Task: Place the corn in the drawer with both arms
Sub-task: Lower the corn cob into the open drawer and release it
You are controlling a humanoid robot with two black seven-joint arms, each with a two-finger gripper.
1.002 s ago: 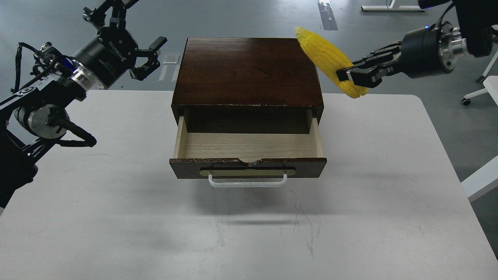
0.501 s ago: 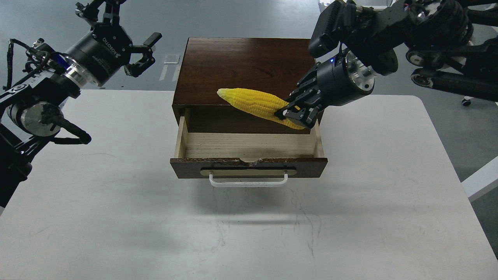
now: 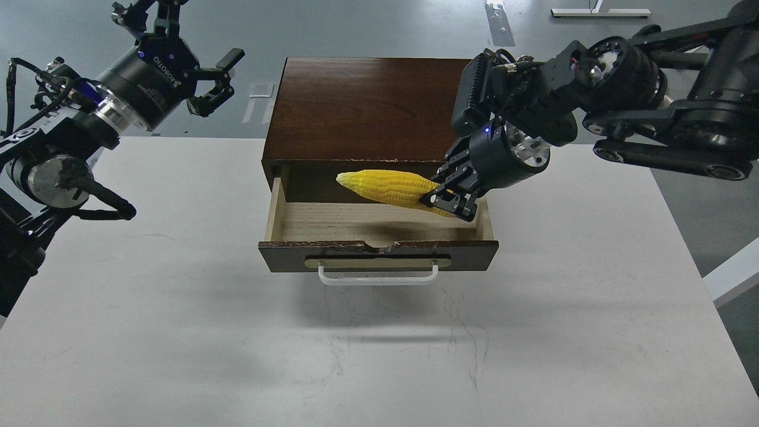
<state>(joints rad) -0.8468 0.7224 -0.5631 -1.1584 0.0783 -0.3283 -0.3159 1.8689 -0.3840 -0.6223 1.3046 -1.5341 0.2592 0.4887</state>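
Observation:
The yellow corn (image 3: 388,187) is held by its thick end in my right gripper (image 3: 447,198), which is shut on it. The cob lies nearly level over the open drawer (image 3: 378,255), tip pointing left, just above the pale wood floor at the drawer's back right. The drawer is pulled out of the dark wood cabinet (image 3: 373,107), its white handle (image 3: 378,277) facing me. My left gripper (image 3: 198,71) is open and empty, raised to the left of the cabinet, above the table's far edge.
The cabinet stands at the back middle of the white table (image 3: 178,332). The right arm's thick links (image 3: 652,118) reach in over the table's right back corner. A white furniture edge (image 3: 732,276) lies off the table's right side.
My right gripper has brought the corn from high at the cabinet's right, over the cabinet front, and down into the drawer opening. The left arm has drifted slightly left.

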